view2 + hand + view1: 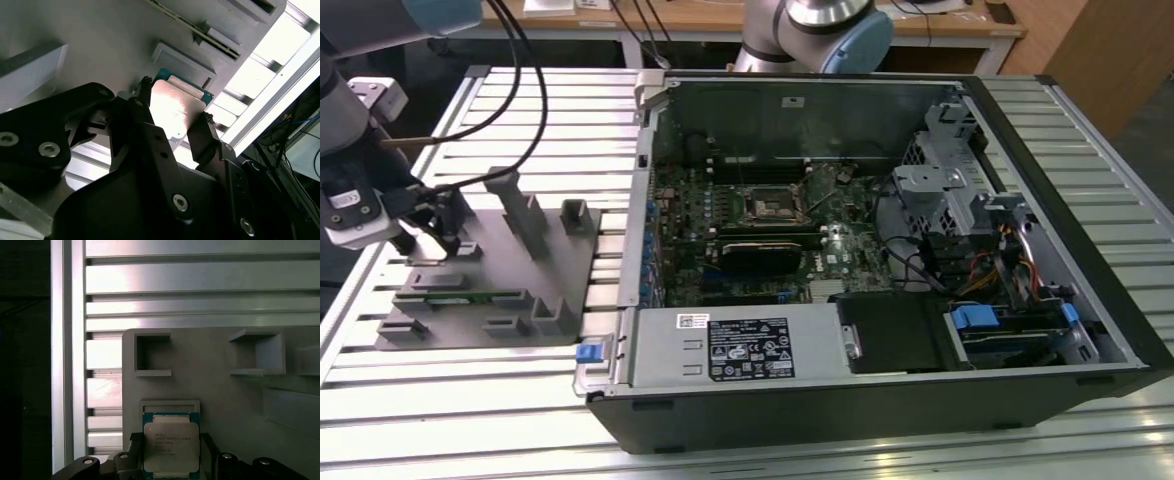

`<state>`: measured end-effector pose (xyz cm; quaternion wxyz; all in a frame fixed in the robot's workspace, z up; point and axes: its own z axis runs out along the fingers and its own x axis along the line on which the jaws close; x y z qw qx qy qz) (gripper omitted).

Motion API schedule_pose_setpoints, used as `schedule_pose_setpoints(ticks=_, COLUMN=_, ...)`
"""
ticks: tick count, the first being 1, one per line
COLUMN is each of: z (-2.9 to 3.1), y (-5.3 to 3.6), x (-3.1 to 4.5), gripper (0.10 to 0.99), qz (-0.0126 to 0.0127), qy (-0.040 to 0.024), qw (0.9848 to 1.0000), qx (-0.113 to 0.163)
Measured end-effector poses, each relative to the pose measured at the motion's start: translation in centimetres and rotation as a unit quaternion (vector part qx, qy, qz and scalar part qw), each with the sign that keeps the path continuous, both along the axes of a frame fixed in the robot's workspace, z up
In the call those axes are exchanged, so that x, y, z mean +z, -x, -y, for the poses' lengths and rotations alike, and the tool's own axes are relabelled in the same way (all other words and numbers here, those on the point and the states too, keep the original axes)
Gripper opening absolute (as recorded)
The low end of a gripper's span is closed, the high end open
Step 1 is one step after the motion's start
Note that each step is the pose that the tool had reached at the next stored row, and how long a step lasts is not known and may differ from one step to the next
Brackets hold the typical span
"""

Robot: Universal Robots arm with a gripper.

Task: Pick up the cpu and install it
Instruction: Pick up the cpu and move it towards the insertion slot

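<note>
The cpu (pixel 170 446), a small square chip with a silvery top and a green rim, is held just above a low pocket of the grey tray (pixel 220 390). In both wrist views my gripper (pixel 170 442) straddles it, a black finger pressed against each of two opposite edges of the cpu (pixel 175 107). The chip looks raised out of its pocket, not seated. In the exterior view the gripper (pixel 434 235) hangs low over the tray (pixel 520 310) at that view's left. The black-framed socket (pixel 771 205) sits on the motherboard inside the open computer case (pixel 881 400), well to the right of the gripper.
Upright grey posts (pixel 520 215) stand on the tray close beside the gripper. A green memory stick (pixel 454 297) lies in a slot near the tray's front. The table is ribbed aluminium (pixel 547 120). Cables (pixel 507 60) trail from the arm.
</note>
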<state>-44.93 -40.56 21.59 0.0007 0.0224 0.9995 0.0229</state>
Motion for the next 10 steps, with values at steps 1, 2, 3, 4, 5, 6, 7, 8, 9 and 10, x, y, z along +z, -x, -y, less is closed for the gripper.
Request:
schedule_pose_setpoints(ticks=1, z=0.00, y=0.00, x=0.06, gripper=0.541, qz=0.0000, qy=0.0000, qw=1.0000, qx=0.000)
schedule_pose_setpoints(ticks=2, z=0.00, y=0.00, x=0.12, gripper=0.541, qz=0.0001, qy=0.0000, qw=1.0000, qx=0.000)
schedule_pose_setpoints(ticks=3, z=0.00, y=0.00, x=0.17, gripper=0.541, qz=0.0000, qy=0.0000, qw=1.0000, qx=0.000)
schedule_pose_setpoints(ticks=4, z=0.00, y=0.00, x=0.23, gripper=0.541, qz=0.0000, qy=0.0000, qw=1.0000, qx=0.000)
schedule_pose_setpoints(ticks=5, z=0.00, y=0.01, x=0.28, gripper=0.541, qz=0.0000, qy=0.0000, qw=1.0000, qx=0.000)
schedule_pose_setpoints(ticks=6, z=0.00, y=0.01, x=0.33, gripper=0.541, qz=0.0000, qy=0.0000, qw=1.0000, qx=0.000)
schedule_pose_setpoints(ticks=7, z=0.00, y=0.01, x=0.39, gripper=0.541, qz=0.0000, qy=0.0000, qw=1.0000, qx=0.000)
schedule_pose_setpoints(ticks=8, z=0.00, y=0.01, x=0.45, gripper=0.541, qz=0.0000, qy=0.0000, qw=1.0000, qx=0.000)
schedule_pose_setpoints(ticks=9, z=0.00, y=0.02, x=0.50, gripper=0.541, qz=0.0000, qy=0.0000, qw=1.0000, qx=0.000)
schedule_pose_setpoints(ticks=10, z=-0.01, y=0.02, x=0.56, gripper=0.541, qz=0.0000, qy=0.0000, qw=1.0000, qx=0.000)
